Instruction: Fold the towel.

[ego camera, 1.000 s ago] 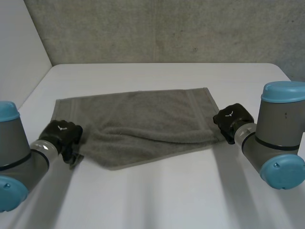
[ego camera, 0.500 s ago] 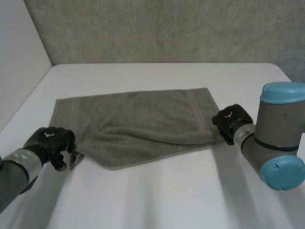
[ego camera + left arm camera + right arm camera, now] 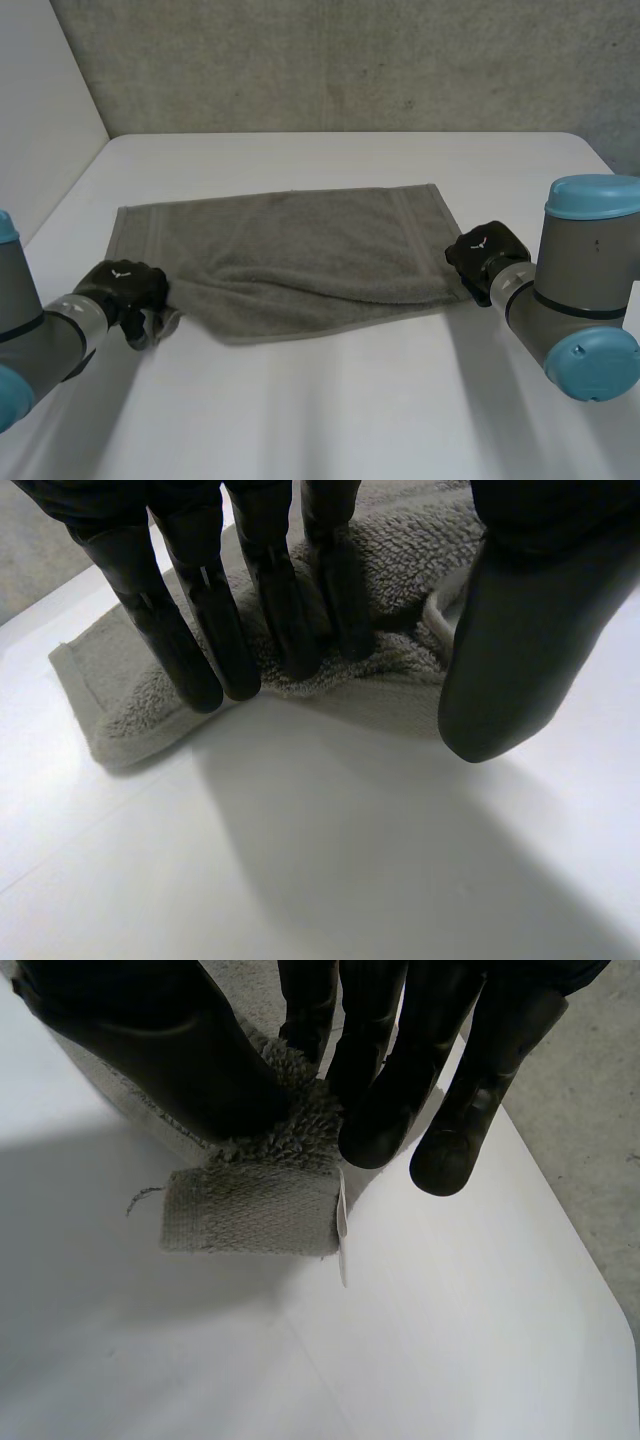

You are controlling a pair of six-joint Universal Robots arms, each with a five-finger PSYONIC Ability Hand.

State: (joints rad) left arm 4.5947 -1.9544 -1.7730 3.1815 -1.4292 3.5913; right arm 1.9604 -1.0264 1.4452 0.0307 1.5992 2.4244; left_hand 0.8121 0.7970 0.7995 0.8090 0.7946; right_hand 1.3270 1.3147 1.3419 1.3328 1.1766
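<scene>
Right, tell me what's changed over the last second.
The left hand drew back leftward from the towel's near left corner, then returned to it; its straight fingers now press on the bunched cloth there. That corner has shifted slightly. The right hand stayed pinching the near right corner, and the rest of the towel lay as before.

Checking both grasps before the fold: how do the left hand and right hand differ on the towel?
The left hand rests straight fingers on the towel's near left corner; the right hand pinches the near right corner. The left hand's thumb stands apart from its fingers; the right hand's thumb presses cloth against its fingers. Both sit at near corners.
</scene>
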